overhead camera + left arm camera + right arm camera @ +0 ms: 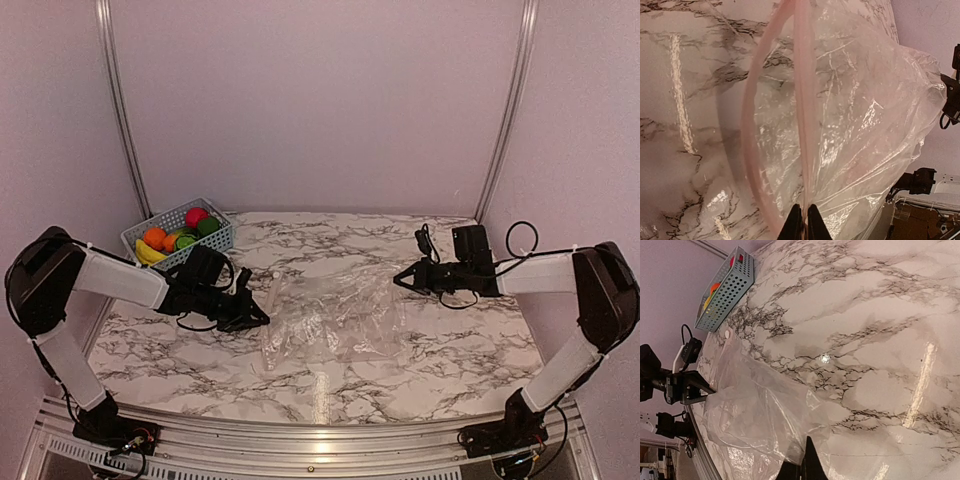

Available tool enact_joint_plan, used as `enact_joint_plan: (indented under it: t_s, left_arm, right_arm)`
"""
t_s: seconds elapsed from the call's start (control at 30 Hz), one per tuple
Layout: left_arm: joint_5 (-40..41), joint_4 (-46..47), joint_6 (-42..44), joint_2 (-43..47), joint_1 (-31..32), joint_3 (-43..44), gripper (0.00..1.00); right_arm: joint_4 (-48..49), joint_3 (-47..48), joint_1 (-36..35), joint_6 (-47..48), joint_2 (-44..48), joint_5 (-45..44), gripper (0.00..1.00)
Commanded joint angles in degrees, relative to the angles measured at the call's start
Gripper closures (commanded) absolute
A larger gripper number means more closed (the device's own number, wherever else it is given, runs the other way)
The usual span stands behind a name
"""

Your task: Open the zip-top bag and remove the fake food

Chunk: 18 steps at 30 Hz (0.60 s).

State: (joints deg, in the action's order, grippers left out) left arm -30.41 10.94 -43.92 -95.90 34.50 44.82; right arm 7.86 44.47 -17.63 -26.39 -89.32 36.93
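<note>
The clear zip-top bag (335,318) is held up off the marble table between my grippers and looks empty. My left gripper (262,318) is shut on one pink zip strip (803,100) at the bag's left edge. The other strip (747,125) bows away, so the mouth gapes open. My right gripper (400,280) is shut on the bag's right edge (790,450). The fake food (180,235) sits in the blue basket: yellow bananas, an orange, a red fruit and green pieces.
The blue lattice basket (220,240) stands at the back left corner and also shows in the right wrist view (730,287). Purple walls enclose the table on three sides. A metal rail runs along the near edge (320,440).
</note>
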Motion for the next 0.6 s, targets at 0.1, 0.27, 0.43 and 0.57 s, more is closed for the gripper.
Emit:
enact_joint_plan:
  t_s: [0.1, 0.27, 0.43, 0.57]
  left_arm:
    - [8.2, -7.3, 3.2, -9.1, -0.3, 4.6, 0.93]
    - [8.7, -8.8, 4.8, -10.0, -0.2, 8.3, 0.82]
    - [10.1, -15.4, 7.7, -6.4, -1.3, 11.3, 0.50]
    - [11.1, -20.0, 9.1, -1.8, -5.0, 12.8, 0.19]
  right_arm:
    - [-5.4, 1.1, 6.7, 5.6, -2.9, -4.4, 1.00]
    - [-6.4, 3.0, 6.8, 6.9, -6.4, -2.1, 0.95]
    - [-11.4, 3.5, 7.4, 9.9, -3.6, -3.5, 0.66]
    - [-15.3, 4.8, 10.7, 11.6, 0.2, -3.9, 0.42]
